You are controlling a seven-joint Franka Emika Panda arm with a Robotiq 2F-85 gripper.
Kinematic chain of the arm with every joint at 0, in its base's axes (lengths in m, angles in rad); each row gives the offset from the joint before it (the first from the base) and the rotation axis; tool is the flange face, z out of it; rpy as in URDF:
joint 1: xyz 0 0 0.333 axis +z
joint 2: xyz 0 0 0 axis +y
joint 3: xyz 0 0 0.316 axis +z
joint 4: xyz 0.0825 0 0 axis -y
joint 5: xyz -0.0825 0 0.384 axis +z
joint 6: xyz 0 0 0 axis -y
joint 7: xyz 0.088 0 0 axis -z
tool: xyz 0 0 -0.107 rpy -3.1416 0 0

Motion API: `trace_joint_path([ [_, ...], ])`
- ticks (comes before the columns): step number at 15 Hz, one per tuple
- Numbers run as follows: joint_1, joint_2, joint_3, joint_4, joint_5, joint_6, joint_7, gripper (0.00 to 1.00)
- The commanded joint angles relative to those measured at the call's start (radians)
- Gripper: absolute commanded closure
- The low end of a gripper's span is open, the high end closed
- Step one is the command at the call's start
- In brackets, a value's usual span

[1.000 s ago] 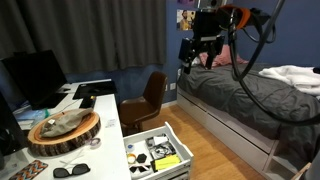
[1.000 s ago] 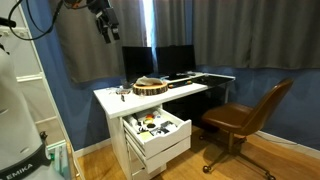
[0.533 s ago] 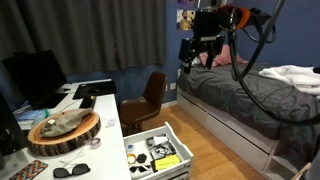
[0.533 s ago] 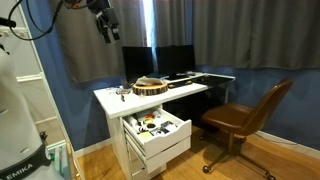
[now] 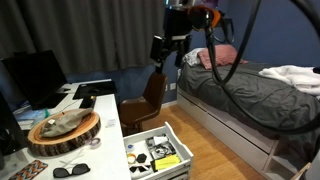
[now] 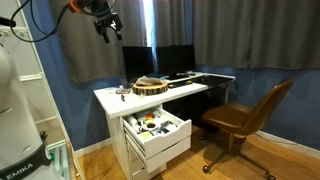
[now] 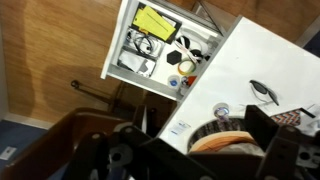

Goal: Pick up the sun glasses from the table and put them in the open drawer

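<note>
1. While the gripper point(image 5: 164, 55) hangs high in the air, well apart from everything, its jaws look spread wide in the wrist view and hold nothing. The long way down is where aim could drift. If it came down off to one side, a finger would land on a lens instead of the jaws straddling the frame.
2. Lying flat on the table point(image 7: 235, 70), the sunglasses point(image 7: 263, 92) are not yet touched. They are thin and low, so they offer little to grip. Closing too high would likely skid over them, and pinching only one temple arm could let them swing or slip out on the way across.
3. Close company adds risk: a round wood slab point(image 7: 222, 138) sits near the sunglasses, and a flat dark patterned object point(image 5: 22, 170) lies just beside them. Wide jaws could bump either one, or shove the sunglasses out of line.
4. Because the sunglasses rest toward one end of the table, a sideways push might send them over the edge.
5. Clutter fills the open drawer point(image 5: 158, 152). Released from high up, the sunglasses could bounce off those items or catch on the front panel. Coming in too low could strike the drawer wall.
6. Nearby, the brown chair point(image 5: 152, 92) stands close to the drawer and could get in the arm's way during the swing across.
</note>
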Motion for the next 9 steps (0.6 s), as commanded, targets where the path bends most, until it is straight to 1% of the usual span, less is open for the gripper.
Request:
trace_joint_path([
  [1, 0.058, 0.226, 0.023, 0.162, -0.01, 0.067, -0.084, 0.0],
  [2, 0.077, 0.275, 0.032, 0.197, -0.003, 0.088, -0.104, 0.0],
  [6, 0.148, 0.451, 0.08, 0.336, -0.029, 0.097, -0.187, 0.0],
  [9, 0.198, 0.551, 0.11, 0.431, -0.044, 0.108, -0.263, 0.0],
])
